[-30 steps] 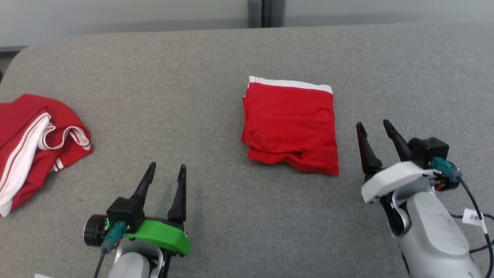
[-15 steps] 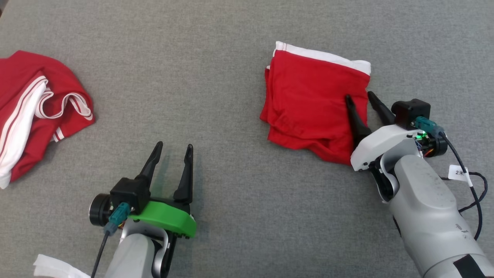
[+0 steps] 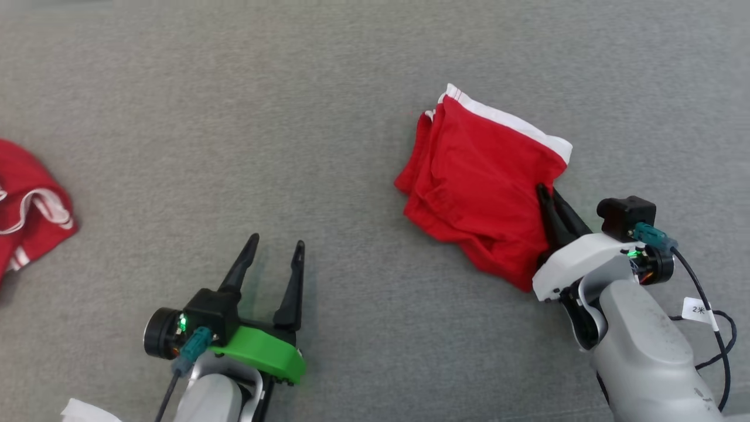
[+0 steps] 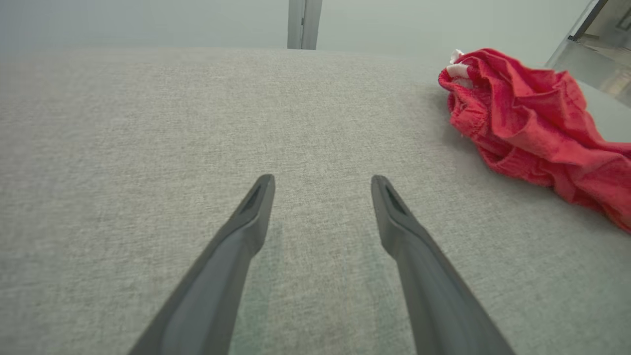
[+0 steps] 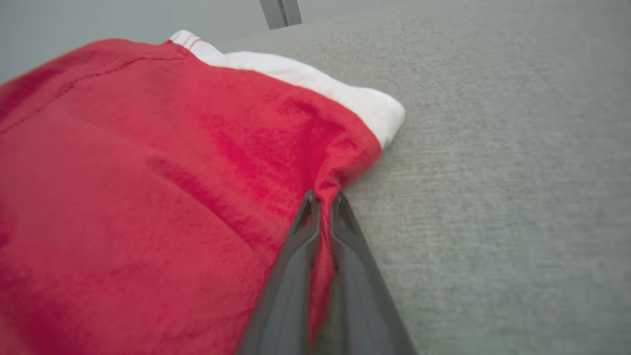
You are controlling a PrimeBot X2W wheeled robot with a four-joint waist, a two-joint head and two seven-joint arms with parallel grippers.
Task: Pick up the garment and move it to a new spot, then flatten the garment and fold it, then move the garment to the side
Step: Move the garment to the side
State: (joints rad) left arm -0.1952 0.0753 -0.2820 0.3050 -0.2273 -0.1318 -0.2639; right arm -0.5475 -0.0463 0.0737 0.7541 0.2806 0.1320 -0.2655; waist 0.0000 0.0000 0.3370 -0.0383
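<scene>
On the right half of the grey cloth-covered desk (image 3: pixel 234 117) lies the folded red garment (image 3: pixel 480 187), one of two red garments in sight. It has a single white band (image 3: pixel 515 123) along its far edge, and its near-right edge is pinched in the right pincer (image 3: pixel 548 196). In the right wrist view that pincer (image 5: pixel 323 197) has its two dark fingers pressed together on a gathered ridge of the red cloth (image 5: pixel 148 172), just near of the white corner. The second garment (image 3: pixel 29 205), red with thin white stripes, sits bunched at the far left edge of the head view, well apart from the first. The left pincer (image 3: pixel 276 241), on a green mount, hangs over bare desk at the near left with its two fingers spread and nothing between them; its wrist view (image 4: pixel 323 182) shows the folded garment (image 4: pixel 532 118) off to the right. One white tag (image 3: pixel 697 309) on the right arm's black cable reads "2米". One white scrap (image 3: pixel 88 410) peeks in at the near left edge.
</scene>
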